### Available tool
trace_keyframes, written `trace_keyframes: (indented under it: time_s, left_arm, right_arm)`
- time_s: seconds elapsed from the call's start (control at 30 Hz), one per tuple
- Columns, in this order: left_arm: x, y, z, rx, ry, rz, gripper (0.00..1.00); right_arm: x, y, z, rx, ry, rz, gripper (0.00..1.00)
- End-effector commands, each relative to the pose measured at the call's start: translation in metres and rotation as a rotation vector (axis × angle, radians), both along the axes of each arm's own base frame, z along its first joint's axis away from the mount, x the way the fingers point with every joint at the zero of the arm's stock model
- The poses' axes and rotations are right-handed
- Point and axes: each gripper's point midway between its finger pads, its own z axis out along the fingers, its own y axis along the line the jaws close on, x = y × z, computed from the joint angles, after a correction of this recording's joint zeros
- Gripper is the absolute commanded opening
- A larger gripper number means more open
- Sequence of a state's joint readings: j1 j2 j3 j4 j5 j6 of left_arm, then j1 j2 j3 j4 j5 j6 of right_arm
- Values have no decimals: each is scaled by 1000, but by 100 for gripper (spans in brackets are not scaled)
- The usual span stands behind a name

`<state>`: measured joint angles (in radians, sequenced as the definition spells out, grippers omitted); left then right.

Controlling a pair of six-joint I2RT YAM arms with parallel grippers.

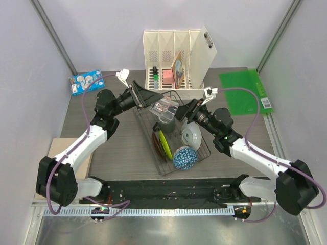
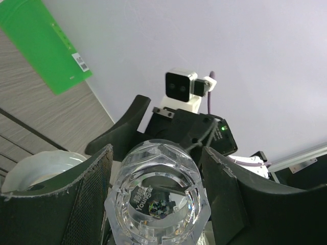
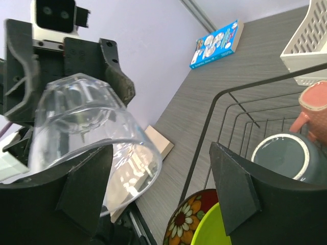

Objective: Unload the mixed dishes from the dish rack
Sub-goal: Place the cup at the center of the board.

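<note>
Behind the rack you have a blue printed box, a cream slotted file holder and a flat green folder. The dark wire dish rack holds a red floral plate, lime-green plate, dark grey mug and blue patterned bowl. Your left gripper pinches the clear glass over the rack's far end. Your right gripper hangs spread just beside it.

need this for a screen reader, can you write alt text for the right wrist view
A clear glass, held by the left gripper, tilts its mouth toward the open right gripper, rim by one finger. Beside it is the wire rack with a grey mug, a pink mug, a floral plate and a green plate.
</note>
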<state>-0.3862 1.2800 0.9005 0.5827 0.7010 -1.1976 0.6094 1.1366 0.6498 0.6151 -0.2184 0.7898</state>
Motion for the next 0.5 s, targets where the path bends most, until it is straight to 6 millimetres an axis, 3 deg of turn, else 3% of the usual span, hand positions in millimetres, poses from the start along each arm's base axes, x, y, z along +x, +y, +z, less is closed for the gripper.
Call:
trace_keyframes:
  time_s: [0.0, 0.07, 0.1, 0.17, 0.23, 0.27, 0.33, 0.37, 0.4, 0.47]
  left_arm:
    - [-9, -3, 17, -33, -68, -31, 0]
    - [-10, -4, 15, -31, -65, -34, 0]
    - [-10, -4, 14, -29, -62, -36, 0]
    - [-9, -4, 11, -11, -60, -32, 1]
    - [-7, -4, 4, 24, -40, -24, 3]
    - [-5, -2, 6, 36, -42, -9, 5]
    - [-4, 1, 6, 72, -73, 12, 13]
    - [-4, 1, 4, 98, -54, 21, 20]
    - [0, 4, 3, 122, -70, 50, 27]
    - [3, 10, -8, 185, -13, 96, 41]
  right_arm:
    - [2, 17, 43, 94, -97, 70, 74]
    - [4, 18, 45, 101, -105, 69, 61]
    - [4, 18, 45, 101, -105, 66, 46]
    - [5, 16, 42, 92, -97, 51, 28]
    - [4, 12, 42, 79, -104, 33, 22]
    - [5, 9, 38, 59, -93, 18, 11]
    - [4, -1, 43, 43, -113, -28, 3]
    - [4, -4, 37, 16, -92, -45, 1]
    - [2, -14, 47, 25, -108, -86, 1]
    - [3, -27, 42, -28, -99, -148, 1]
